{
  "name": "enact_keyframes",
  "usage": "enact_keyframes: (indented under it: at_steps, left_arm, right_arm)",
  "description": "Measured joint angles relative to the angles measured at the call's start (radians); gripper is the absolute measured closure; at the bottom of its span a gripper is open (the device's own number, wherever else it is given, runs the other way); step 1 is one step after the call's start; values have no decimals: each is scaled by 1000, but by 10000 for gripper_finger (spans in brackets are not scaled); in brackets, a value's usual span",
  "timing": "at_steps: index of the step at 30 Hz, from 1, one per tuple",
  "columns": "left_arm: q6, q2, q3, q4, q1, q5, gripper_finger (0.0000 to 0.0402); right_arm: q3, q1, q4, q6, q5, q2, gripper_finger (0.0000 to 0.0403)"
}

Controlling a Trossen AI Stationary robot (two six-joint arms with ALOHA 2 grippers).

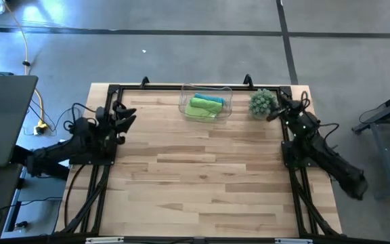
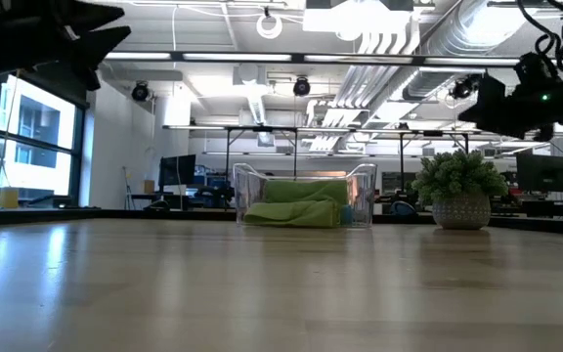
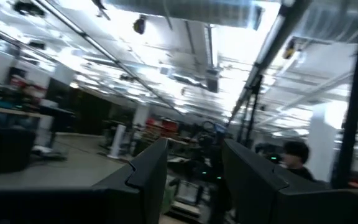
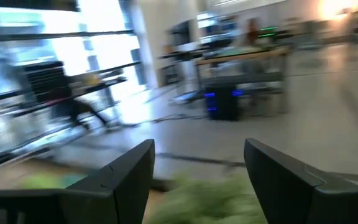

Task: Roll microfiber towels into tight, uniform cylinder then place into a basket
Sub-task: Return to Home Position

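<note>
Microfiber towels [image 1: 205,106] are seen piled inside the basket [image 1: 183,102] at the table's far edge, teal largely covered by green. Left gripper [image 1: 128,114] is held raised, fingers apart; right gripper [image 4: 197,149], by the plant [image 1: 263,102], likewise.

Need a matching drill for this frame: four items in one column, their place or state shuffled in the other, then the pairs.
Items
1. microfiber towels
2. basket
3. plant
4. left gripper

Place or state
A. by the left edge of the table, fingers open, holding nothing
B. clear, at the middle of the far edge
C. green and teal, lying inside the basket
D. standing between the basket and the right gripper

Pairs: 1-C, 2-B, 3-D, 4-A
</note>
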Motion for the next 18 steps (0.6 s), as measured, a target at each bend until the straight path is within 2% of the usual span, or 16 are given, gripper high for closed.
enact_keyframes:
  at_steps: [4, 8, 12, 18]
  left_arm:
    - [0, 0, 0, -19, 53, 0, 257]
    - [0, 0, 0, -19, 86, 0, 257]
    - [0, 0, 0, -20, 96, 0, 257]
    - [0, 0, 0, -23, 96, 0, 257]
  right_arm:
    - [0, -185, 0, 0, 0, 0, 162]
    - [0, -322, 0, 0, 0, 0, 162]
    - [0, -383, 0, 0, 0, 0, 162]
    - [0, -399, 0, 0, 0, 0, 162]
